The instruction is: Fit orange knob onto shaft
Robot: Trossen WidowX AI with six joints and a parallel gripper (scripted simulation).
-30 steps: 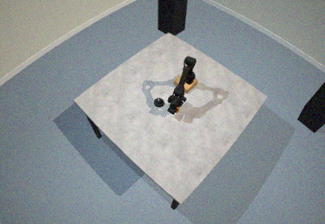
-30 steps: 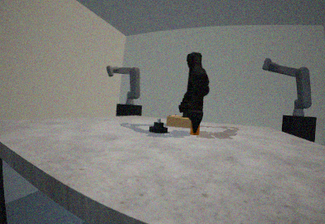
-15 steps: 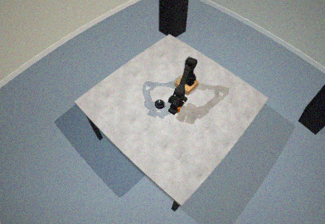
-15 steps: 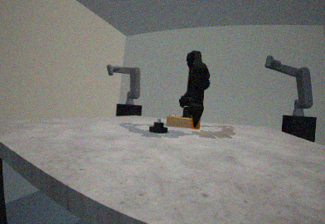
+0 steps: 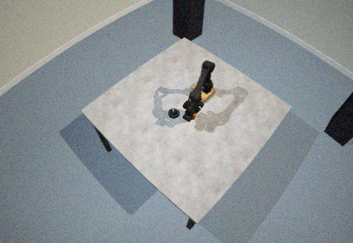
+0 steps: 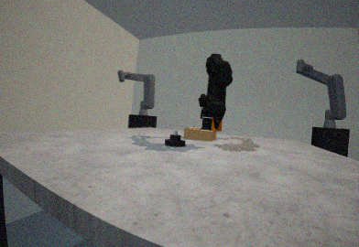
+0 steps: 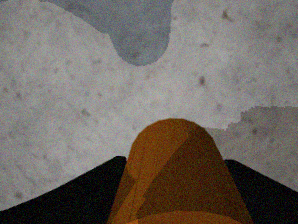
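The orange knob [image 5: 194,116] [image 6: 218,125] [image 7: 172,170] is held above the table; its underside and hole do not show. My gripper [image 5: 193,116] [image 6: 216,124] [image 7: 174,168] is shut on the knob, with one black finger on each side of it in the wrist view. The black round pedestal [image 5: 174,113] [image 6: 175,142] stands on the table, left of the gripper in the top and exterior views. Its silver shaft [image 6: 175,133] points up with nothing on it. The flat side of the shaft is too small to make out. The pedestal is not in the wrist view.
The arm's wooden-coloured base block [image 5: 208,95] [image 6: 200,134] is behind the gripper. The pale table [image 5: 189,172] [image 6: 220,193] bears several arm shadows. Two grey arms [image 6: 148,92] [image 6: 336,97] stand on black pedestals beyond the table.
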